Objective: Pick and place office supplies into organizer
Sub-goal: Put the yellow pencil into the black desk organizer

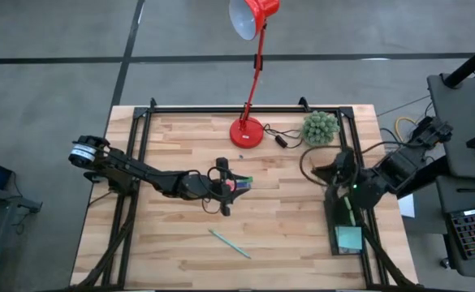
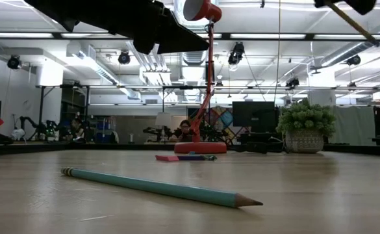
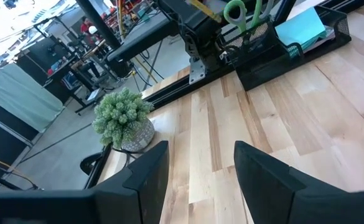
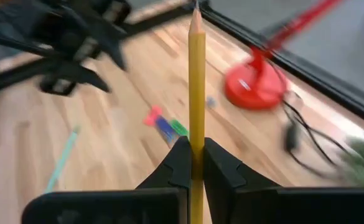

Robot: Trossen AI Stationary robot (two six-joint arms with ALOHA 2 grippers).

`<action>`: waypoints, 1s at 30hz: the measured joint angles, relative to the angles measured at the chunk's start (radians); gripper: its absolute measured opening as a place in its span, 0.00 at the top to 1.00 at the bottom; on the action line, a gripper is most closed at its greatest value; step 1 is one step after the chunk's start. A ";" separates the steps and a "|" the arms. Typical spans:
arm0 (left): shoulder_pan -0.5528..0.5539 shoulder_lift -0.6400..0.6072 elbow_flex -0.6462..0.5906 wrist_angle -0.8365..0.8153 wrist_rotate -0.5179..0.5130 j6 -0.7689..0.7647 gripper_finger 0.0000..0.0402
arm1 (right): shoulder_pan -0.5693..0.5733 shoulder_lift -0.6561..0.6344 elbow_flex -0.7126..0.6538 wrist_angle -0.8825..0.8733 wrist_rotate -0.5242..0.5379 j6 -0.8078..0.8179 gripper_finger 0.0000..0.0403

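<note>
Right gripper (image 4: 196, 163) clenched on a yellow pencil (image 4: 196, 93), tip pointing away from the wrist, held over the right edge of the desk (image 1: 286, 227) just above the dark organizer (image 1: 344, 231). Inside the organizer, a light-teal sticky-note pad (image 1: 349, 238) at the near end; green-handled scissors (image 3: 234, 11) standing at its far end. Left gripper (image 1: 223, 188) released, fingers (image 3: 149, 177) spread apart, hovering at mid-desk right beside small pink, blue and green pieces (image 1: 243, 183). Nearer the front edge, alone on the wood, a teal pencil (image 1: 229, 243). At the back, a red desk lamp (image 1: 249, 122) and a green fuzzy plant (image 1: 320, 127).
</note>
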 joint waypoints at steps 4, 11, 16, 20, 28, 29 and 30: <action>0.000 0.000 -0.009 -0.004 0.000 -0.001 0.58 | 0.002 0.018 0.060 -0.190 -0.073 0.153 0.97; 0.000 0.000 -0.011 -0.006 0.000 -0.001 0.58 | 0.002 0.059 0.118 -0.387 -0.231 0.278 0.97; 0.000 0.000 -0.011 -0.006 0.000 -0.002 0.58 | 0.002 0.076 0.166 -0.542 -0.247 0.356 0.97; 0.000 0.000 -0.011 -0.006 0.000 -0.002 0.58 | 0.002 0.077 0.206 -0.551 -0.223 0.344 0.97; 0.000 0.000 -0.020 -0.005 0.000 -0.005 0.58 | 0.023 0.076 0.163 -0.551 -0.149 0.362 0.97; 0.000 0.000 -0.023 -0.006 0.000 -0.005 0.58 | 0.030 0.077 0.145 -0.551 -0.136 0.378 0.97; 0.000 0.000 -0.025 -0.007 0.000 -0.005 0.58 | 0.035 0.078 0.127 -0.552 -0.134 0.393 0.97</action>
